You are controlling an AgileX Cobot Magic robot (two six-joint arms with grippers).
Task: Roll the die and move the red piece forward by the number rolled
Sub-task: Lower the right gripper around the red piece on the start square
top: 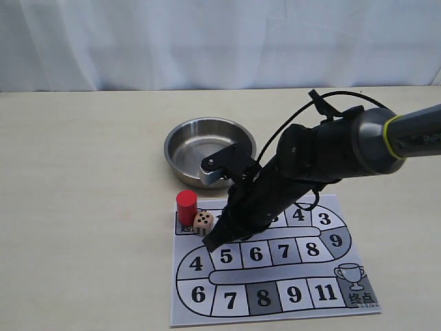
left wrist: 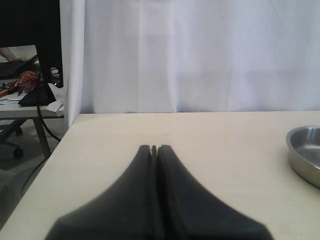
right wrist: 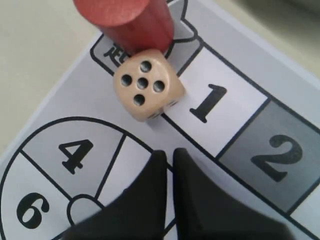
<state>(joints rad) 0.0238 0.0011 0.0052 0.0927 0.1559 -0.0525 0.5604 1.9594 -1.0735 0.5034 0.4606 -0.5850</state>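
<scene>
The red piece [top: 186, 206] [right wrist: 127, 22] stands upright on the start square at the board's [top: 275, 265] top left corner. Right beside it the beige die [top: 203, 222] [right wrist: 146, 85] rests on the board at the edge of square 1, five pips up. My right gripper [top: 209, 245] [right wrist: 168, 155] hovers low over the board just short of the die, shut and holding nothing. My left gripper [left wrist: 154, 148] is shut and empty over bare table, away from the board; the exterior view does not show it.
A round steel bowl [top: 180, 136] [left wrist: 300, 137] stands on the table behind the board. The paper board [right wrist: 235, 127] carries a numbered track ending at a trophy square [top: 353, 279]. The right arm [top: 331, 148] reaches in from the right over the board.
</scene>
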